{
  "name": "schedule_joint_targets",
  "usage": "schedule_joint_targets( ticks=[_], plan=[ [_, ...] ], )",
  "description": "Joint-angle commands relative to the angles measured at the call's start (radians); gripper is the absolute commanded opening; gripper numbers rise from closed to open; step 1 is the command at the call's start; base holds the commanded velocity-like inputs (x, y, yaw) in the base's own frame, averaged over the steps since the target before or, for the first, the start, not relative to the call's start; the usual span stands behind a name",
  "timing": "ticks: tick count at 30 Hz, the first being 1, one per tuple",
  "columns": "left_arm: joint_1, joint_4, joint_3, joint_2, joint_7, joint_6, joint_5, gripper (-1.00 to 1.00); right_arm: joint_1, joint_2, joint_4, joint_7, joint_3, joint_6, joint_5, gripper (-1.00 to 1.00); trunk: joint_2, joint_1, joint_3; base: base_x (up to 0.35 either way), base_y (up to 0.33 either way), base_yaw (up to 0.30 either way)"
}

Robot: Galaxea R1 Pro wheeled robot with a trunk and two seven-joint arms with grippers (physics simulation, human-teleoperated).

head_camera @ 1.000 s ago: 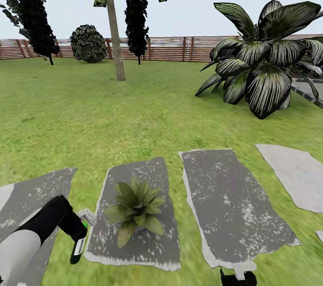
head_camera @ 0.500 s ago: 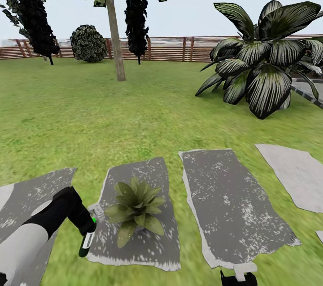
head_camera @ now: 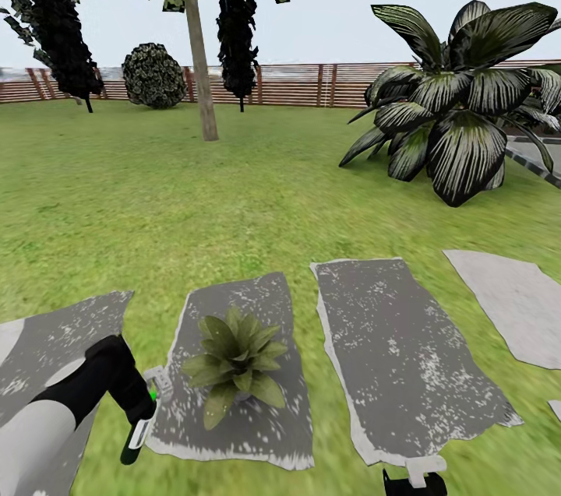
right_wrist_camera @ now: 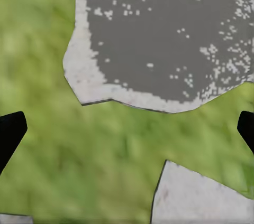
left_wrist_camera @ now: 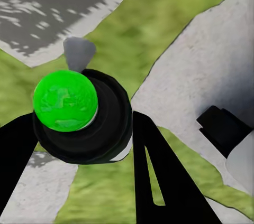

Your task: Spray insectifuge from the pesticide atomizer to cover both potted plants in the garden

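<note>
Scene: lawn with grey slabs (head_camera: 405, 356), slat fence (head_camera: 296, 83) along the upper frame, big striped-leaf plant (head_camera: 460, 107) upper right.
Left end effector (head_camera: 144, 418): lower left of the head view, pinching the atomizer (head_camera: 134, 437), just left of the near potted plant.
Atomizer, head view: slim dark bottle hanging down and slightly tilted from the fingers, a green spot at its upper end, a pale nozzle piece (head_camera: 158, 381) toward the plant.
Atomizer, left wrist view: seen end-on (left_wrist_camera: 82, 115), round black body with a bright green cap, one dark finger (left_wrist_camera: 159, 176) on each side, touching it.
Potted plant (head_camera: 234, 364): low olive-green rosette on the slab at lower centre; pot not discernible. A second one is not identified here.
Right end effector (right_wrist_camera: 127, 129): spread wide, fingertips at the frame edges, nothing between them; grass and slab below.
Handling (judgement): light, rigid, smooth, likely to twist in a pinch; best held across the body, clear of the nozzle.
View difference: the wrist view confirms the grip contact; the head view gives nozzle-to-plant placement.
</note>
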Motion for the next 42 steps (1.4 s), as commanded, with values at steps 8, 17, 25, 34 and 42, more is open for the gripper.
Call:
schedule_joint_targets(
  ticks=[8,17,25,34,42],
  plan=[
    [-0.009,-0.013,0.003,-0.001,0.002,0.026,-0.002,-1.0,-0.001,0.001,0.001,-0.001,-0.007,-0.005,0.009,1.0,0.0,0.0,-0.001,0.052,0.198,0.0],
    [-0.002,-0.002,-0.001,0.0,0.006,0.022,-0.001,-1.0,-0.001,0.002,0.001,-0.001,-0.007,-0.005,0.009,1.0,0.0,0.0,-0.001,0.005,0.038,0.0],
    [0.0,0.043,0.01,0.0,0.009,0.014,0.001,-1.0,-0.001,0.002,0.001,-0.002,-0.007,-0.005,0.009,1.0,0.0,0.0,-0.001,0.0,0.0,0.0],
    [-0.036,0.034,0.011,-0.007,0.038,0.024,0.007,-1.0,-0.001,0.002,0.001,-0.003,-0.009,-0.005,0.009,1.0,0.0,0.0,0.002,0.0,0.0,-0.079],
    [-0.028,0.045,0.01,-0.003,0.043,0.015,0.001,-1.0,-0.001,0.002,0.001,-0.004,-0.007,-0.005,0.009,1.0,0.0,0.0,0.007,0.0,0.0,-0.183]
  ],
)
